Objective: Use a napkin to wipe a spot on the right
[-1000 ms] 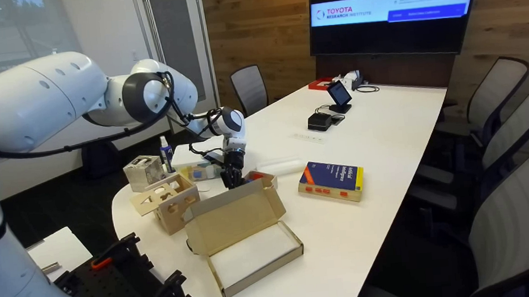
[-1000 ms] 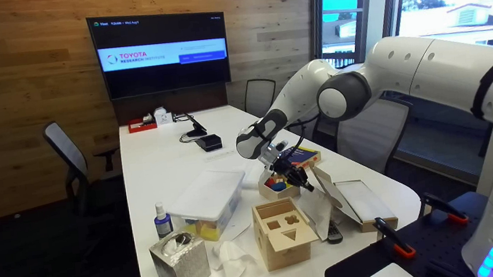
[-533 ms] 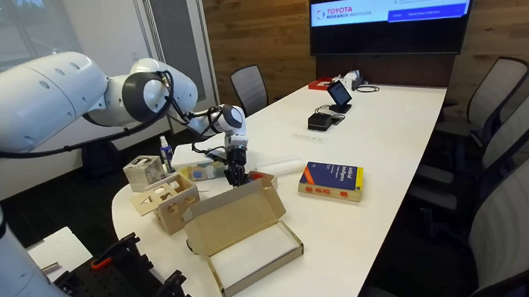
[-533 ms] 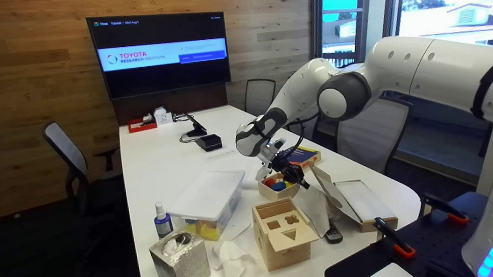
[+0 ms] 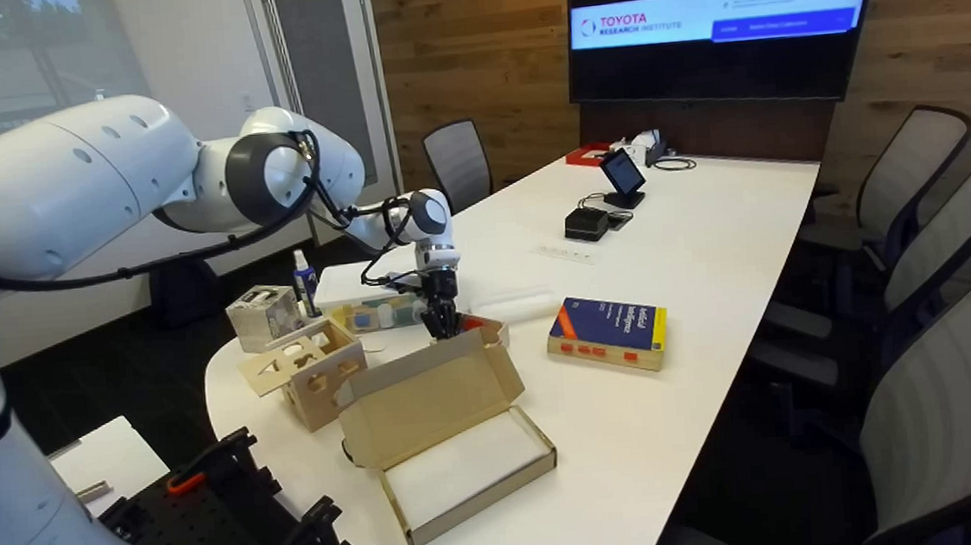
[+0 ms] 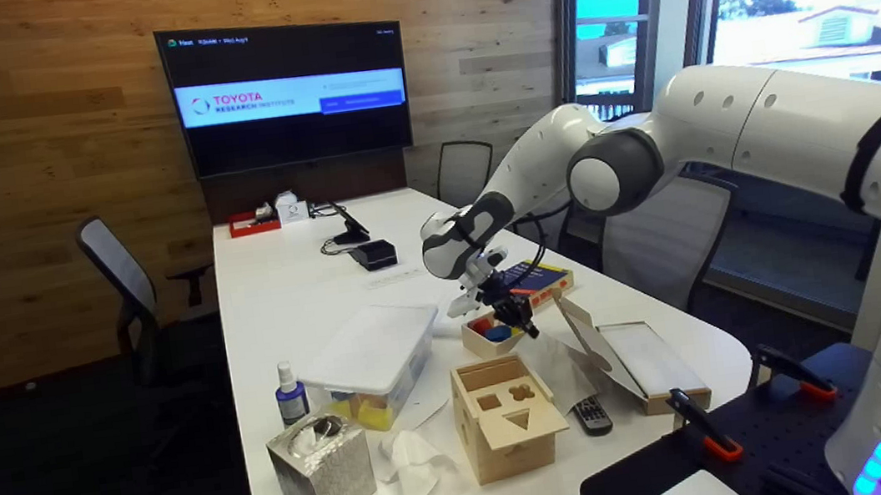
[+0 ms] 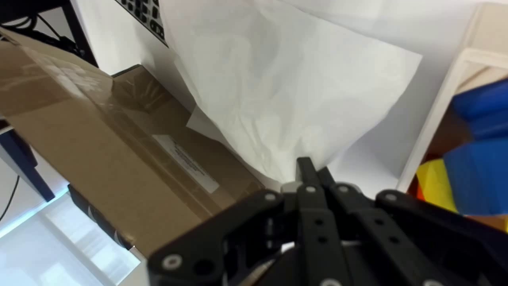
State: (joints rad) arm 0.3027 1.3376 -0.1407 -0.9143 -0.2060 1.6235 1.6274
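My gripper (image 7: 311, 169) is shut on a white napkin (image 7: 285, 83), which spreads out from the fingertips in the wrist view. In an exterior view, the gripper (image 6: 531, 327) is low over the table between the small wooden tray and the open cardboard box, with the napkin (image 6: 563, 365) hanging below it onto the table. In an exterior view, the gripper (image 5: 444, 323) is behind the raised box lid, which hides the napkin. A second crumpled napkin (image 6: 416, 473) lies beside the tissue box (image 6: 324, 476). I cannot make out a spot on the table.
A cardboard box (image 5: 430, 398) with a raised lid is beside the gripper. A wooden tray (image 6: 491, 348) holds coloured blocks. A wooden shape box (image 6: 507, 449), a remote (image 6: 593, 416), a plastic bin (image 6: 373, 348), a spray bottle (image 6: 291, 396) and a book (image 5: 607, 332) are around it.
My gripper has moved a little away from the robot base, along the box lid toward the tray. The napkin has dragged along with it, uncovering more of the remote.
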